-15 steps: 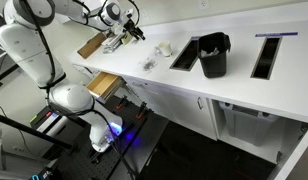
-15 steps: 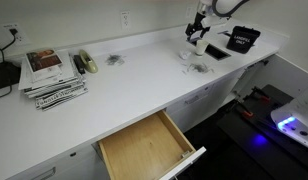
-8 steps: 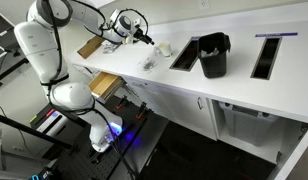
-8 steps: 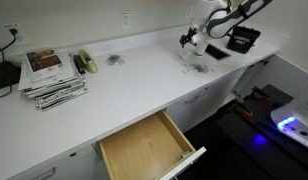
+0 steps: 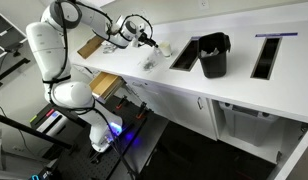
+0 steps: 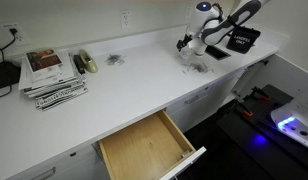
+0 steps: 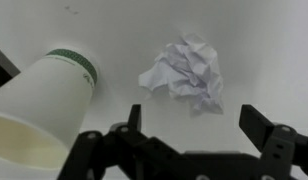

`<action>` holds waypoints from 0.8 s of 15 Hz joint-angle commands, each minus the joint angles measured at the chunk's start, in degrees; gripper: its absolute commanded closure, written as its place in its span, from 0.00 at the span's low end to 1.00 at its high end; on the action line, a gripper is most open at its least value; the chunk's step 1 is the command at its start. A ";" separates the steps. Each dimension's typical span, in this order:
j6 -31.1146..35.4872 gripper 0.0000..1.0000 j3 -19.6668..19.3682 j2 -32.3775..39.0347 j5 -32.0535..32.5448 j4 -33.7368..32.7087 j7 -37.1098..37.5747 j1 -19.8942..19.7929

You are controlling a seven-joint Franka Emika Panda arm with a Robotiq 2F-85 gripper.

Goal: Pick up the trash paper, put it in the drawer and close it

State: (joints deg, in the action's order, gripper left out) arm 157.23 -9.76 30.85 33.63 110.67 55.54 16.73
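Wrist view shows the trash paper (image 7: 184, 75), a white crumpled ball, lying on the white counter (image 7: 264, 40) in the upper middle of the frame. At the bottom of the frame is the gripper (image 7: 196, 125), with its two dark fingers (image 7: 134, 120) spread wide and nothing between them. The gap is wider than the paper ball, so I think it is held open like that to go down around the paper and squeeze it. The paper sits a bit above the gap in the picture, not between the fingers yet, and nothing touches it. A paper cup (image 7: 39, 105) with a green band stands upright at the left of the frame, near the paper but apart from it. It could get bumped if the gripper goes down too far to that side. In an exterior view the drawer (image 5: 104, 85) is at the left middle of the frame, pulled out, with its light wooden inside showing. I think it stands open so the paper can be dropped straight in. It is well apart from the paper, which lies nearer the top middle of that frame, so the grab comes first, then a long carry, then a push to shut the drawer
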 commanded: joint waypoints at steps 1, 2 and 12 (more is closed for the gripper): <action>1.20 0.25 -1.26 2.19 -1.60 -1.89 -0.07 1.29; 1.32 0.26 -1.18 2.55 -2.00 -2.09 -0.35 1.29; 0.71 0.99 -0.93 4.13 -7.52 -3.38 -2.35 1.79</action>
State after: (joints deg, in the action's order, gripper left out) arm 157.45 -9.90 34.35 28.25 108.38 55.07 17.52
